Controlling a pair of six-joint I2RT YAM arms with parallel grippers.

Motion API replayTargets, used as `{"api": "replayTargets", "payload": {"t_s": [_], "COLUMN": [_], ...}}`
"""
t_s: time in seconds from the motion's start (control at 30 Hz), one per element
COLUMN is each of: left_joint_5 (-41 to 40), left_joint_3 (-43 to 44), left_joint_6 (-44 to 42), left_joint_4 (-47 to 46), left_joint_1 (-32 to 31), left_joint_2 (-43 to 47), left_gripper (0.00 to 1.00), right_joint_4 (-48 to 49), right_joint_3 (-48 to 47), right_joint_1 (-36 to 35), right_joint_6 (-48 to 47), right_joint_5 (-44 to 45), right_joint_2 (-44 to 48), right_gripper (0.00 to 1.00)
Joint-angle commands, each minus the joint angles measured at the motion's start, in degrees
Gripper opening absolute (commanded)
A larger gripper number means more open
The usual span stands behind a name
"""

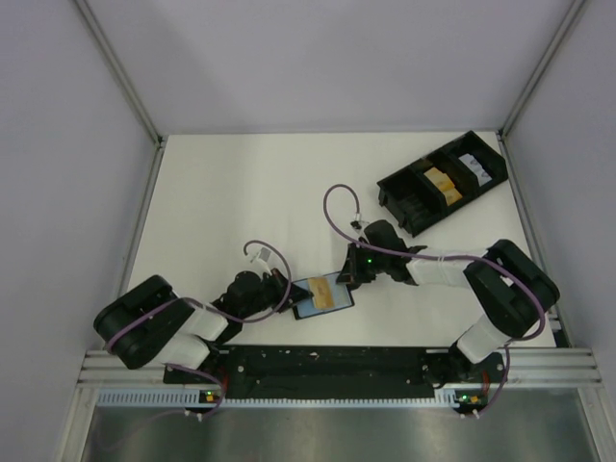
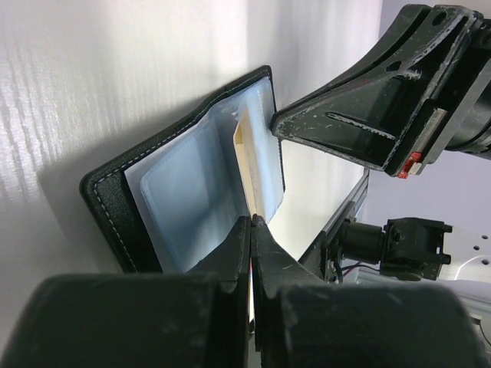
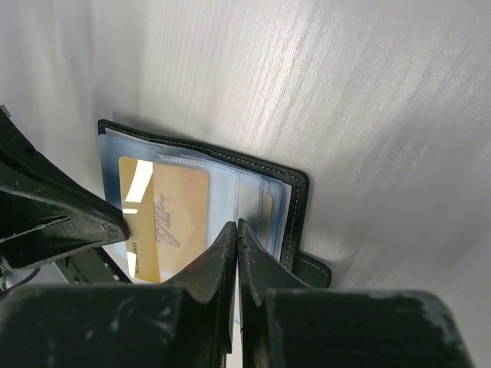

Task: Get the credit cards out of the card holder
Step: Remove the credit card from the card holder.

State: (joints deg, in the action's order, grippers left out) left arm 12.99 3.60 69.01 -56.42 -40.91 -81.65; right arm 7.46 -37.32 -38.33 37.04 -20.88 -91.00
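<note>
The black card holder (image 1: 310, 310) lies open on the white table between my two arms, its blue-grey plastic sleeves (image 2: 184, 199) showing. An orange-yellow credit card (image 3: 165, 218) sticks partly out of a sleeve toward my left arm. My left gripper (image 2: 253, 221) is shut on that card's outer edge, seen edge-on (image 2: 245, 153). From the opposite side, my right gripper (image 3: 236, 224) is shut on a plastic sleeve of the card holder (image 3: 295, 199), near its small black tab (image 3: 311, 270). A second yellowish card edge (image 3: 267, 207) shows inside a sleeve. In the top view both grippers, left (image 1: 286, 289) and right (image 1: 348, 277), meet at the holder.
A long black compartmented tray (image 1: 397, 183) with small items stands at the back right. An aluminium rail (image 1: 337, 371) runs along the near edge under the arm bases. White walls enclose the table on three sides.
</note>
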Motion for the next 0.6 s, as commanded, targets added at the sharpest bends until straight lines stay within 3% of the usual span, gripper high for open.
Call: {"api": "replayTargets", "payload": {"t_s": [0.0,0.23,0.37,0.57], "left_joint_5": [-0.87,-1.04,-1.04,-1.22], "left_joint_3": [-1.75,-1.57,-1.31,-1.57], "left_joint_6": [-2.48,-2.30,-2.57,-2.48], "left_joint_4": [4.56,5.45,5.62,5.45], "left_joint_1": [0.30,0.30,0.21,0.30], "left_joint_2": [3.25,3.07,3.07,3.33], "left_gripper": [0.00,0.00,0.00,0.00], "right_joint_4": [-1.41,4.04,5.89,6.43], "right_joint_3": [-1.26,-1.44,-2.84,-2.32], "right_joint_1": [0.71,0.01,-1.05,-0.87], "right_joint_6": [-2.06,-1.62,-1.71,-0.74], "right_joint_5": [0.33,-4.51,-7.77,-6.01], "right_joint_2": [2.32,4.08,0.92,-4.18], "right_gripper": [0.00,0.08,0.10,0.10]}}
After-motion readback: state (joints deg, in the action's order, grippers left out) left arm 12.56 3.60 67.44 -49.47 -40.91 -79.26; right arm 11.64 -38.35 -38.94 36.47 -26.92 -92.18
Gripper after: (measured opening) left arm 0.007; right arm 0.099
